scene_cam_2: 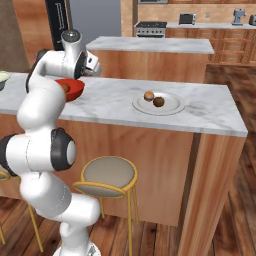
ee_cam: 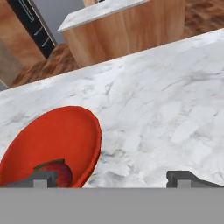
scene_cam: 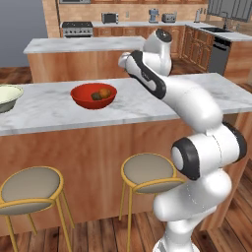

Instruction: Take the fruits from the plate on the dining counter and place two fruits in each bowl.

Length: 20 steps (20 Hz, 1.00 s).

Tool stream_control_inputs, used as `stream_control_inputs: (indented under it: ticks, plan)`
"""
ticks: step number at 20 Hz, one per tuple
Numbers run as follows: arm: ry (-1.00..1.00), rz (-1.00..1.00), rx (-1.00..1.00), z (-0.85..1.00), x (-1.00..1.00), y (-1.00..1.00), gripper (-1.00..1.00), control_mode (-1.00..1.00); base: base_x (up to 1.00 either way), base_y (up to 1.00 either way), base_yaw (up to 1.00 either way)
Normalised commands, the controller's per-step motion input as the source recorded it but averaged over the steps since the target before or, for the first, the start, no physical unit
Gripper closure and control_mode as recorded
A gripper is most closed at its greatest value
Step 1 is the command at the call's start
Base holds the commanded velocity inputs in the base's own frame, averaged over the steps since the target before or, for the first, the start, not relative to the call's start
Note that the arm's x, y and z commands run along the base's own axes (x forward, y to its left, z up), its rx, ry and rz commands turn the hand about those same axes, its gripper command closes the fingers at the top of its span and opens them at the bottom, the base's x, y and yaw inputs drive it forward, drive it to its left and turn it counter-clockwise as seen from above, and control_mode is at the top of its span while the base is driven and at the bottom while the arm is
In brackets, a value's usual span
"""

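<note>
The glossy red bowl [scene_cam: 93, 96] stands on the dining counter [scene_cam: 44, 115] and holds two fruits, an orange-tan one [scene_cam: 104, 92] and a darker one [scene_cam: 96, 97]. At the far left edge sits the cream bowl [scene_cam: 7, 96]. To the right lies the plate [scene_cam_2: 172, 106], carrying two brown fruits [scene_cam_2: 148, 96] [scene_cam_2: 159, 102]. My gripper [scene_cam_2: 94, 66] hovers just right of and above the red bowl [scene_cam_2: 72, 89], open with nothing between its fingers. In the hand view the gripper [ee_cam: 111, 178] looks down at bare marble, with the red bowl [ee_cam: 52, 140] and a reddish fruit [ee_cam: 59, 171] at lower left.
Two round stools [scene_cam: 30, 186] [scene_cam: 147, 172] with gold legs stand in front of the counter. A shorter marble island [scene_cam_2: 150, 45] is behind it, and kitchen cabinets with a stove [scene_cam: 77, 28] line the back wall. The counter ends at right [scene_cam_2: 235, 125].
</note>
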Motion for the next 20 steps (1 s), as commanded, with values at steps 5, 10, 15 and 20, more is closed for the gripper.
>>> stream_control_inputs:
  ticks: [5, 10, 15, 20]
  plan:
    - [0.00, -0.05, 0.00, 0.11, 0.00, -0.68, -1.00, -1.00, 0.00, 0.00, 0.00]
    - [0.00, -0.07, 0.00, 0.00, 0.00, -0.81, -1.00, -1.00, 0.00, 0.00, 0.00]
    - [-0.02, 0.00, 0.00, -0.08, 0.00, -0.99, -1.00, -1.00, 0.00, 0.00, 0.00]
    - [-0.04, 0.01, 0.00, -0.15, 0.00, -0.88, -1.00, -1.00, 0.00, 0.00, 0.00]
